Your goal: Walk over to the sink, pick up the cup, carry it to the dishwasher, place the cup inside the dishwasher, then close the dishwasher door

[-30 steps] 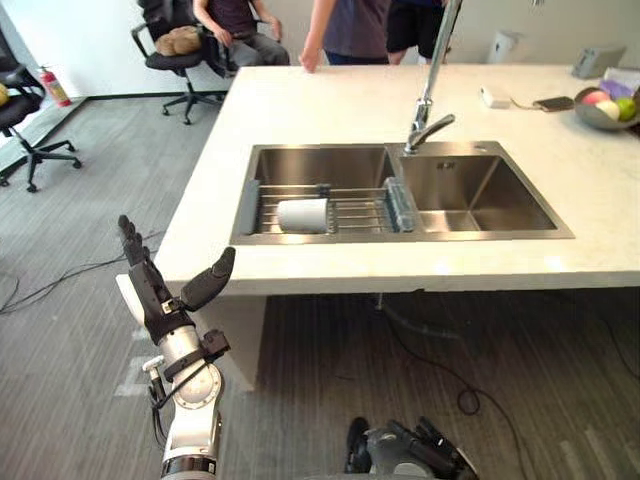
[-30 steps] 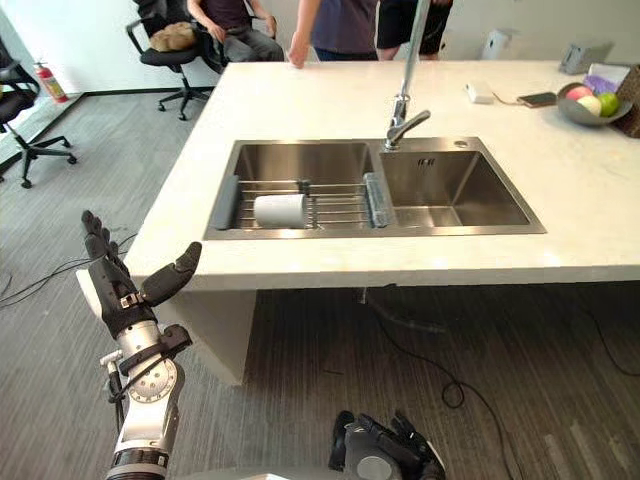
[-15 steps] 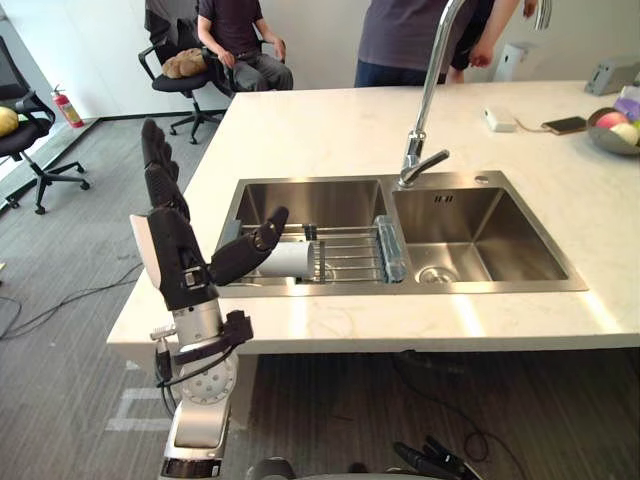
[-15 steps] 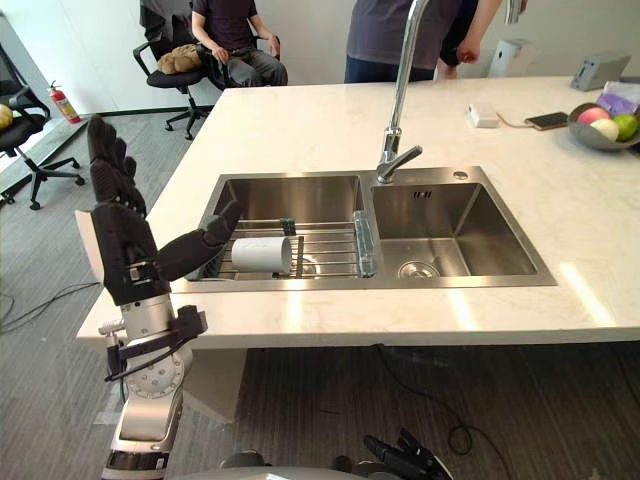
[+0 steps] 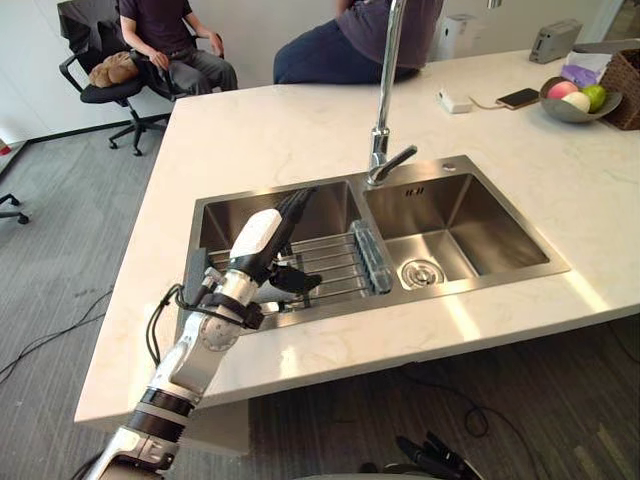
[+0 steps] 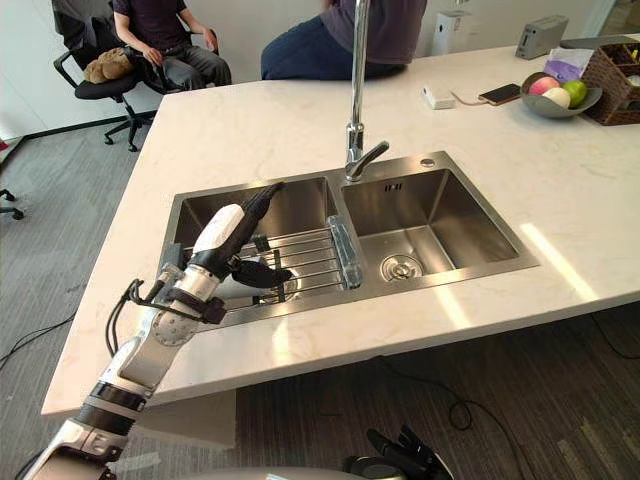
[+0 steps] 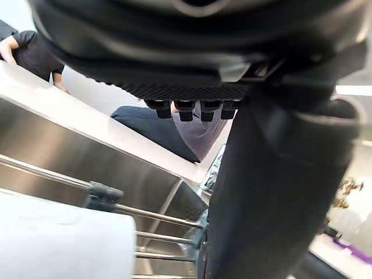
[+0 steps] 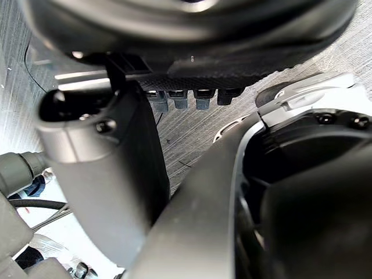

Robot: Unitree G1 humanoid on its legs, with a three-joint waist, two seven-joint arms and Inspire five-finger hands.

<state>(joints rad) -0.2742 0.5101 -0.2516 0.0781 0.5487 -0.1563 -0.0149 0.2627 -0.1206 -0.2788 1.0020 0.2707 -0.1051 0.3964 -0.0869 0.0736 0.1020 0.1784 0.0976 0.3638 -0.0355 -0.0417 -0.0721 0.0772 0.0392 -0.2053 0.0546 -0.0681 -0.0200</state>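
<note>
A white cup [image 7: 58, 244] lies on its side on the wire rack [image 5: 330, 265] across the left basin of the steel sink [image 5: 225, 220]. My left hand [image 5: 262, 235] reaches over the counter's near edge and hovers just above the cup, hiding most of it from the head camera. Its fingers are straight and point toward the far basin wall, and its thumb [image 7: 273, 192] stands out beside the cup; it is open and grips nothing. My right hand [image 6: 400, 450] hangs low near the floor, open and idle.
A tall faucet [image 5: 385, 90] rises behind the divider, with the right basin [image 5: 460, 230] beside it. A fruit bowl [image 5: 570, 100], a phone [image 5: 518, 97] and a basket [image 5: 625, 100] sit at the counter's far right. People sit beyond the counter [image 5: 165, 40].
The camera has shifted nearer the sink. My left hand has dropped from an upright pose before the counter and reached forward over the rack, above the cup.
</note>
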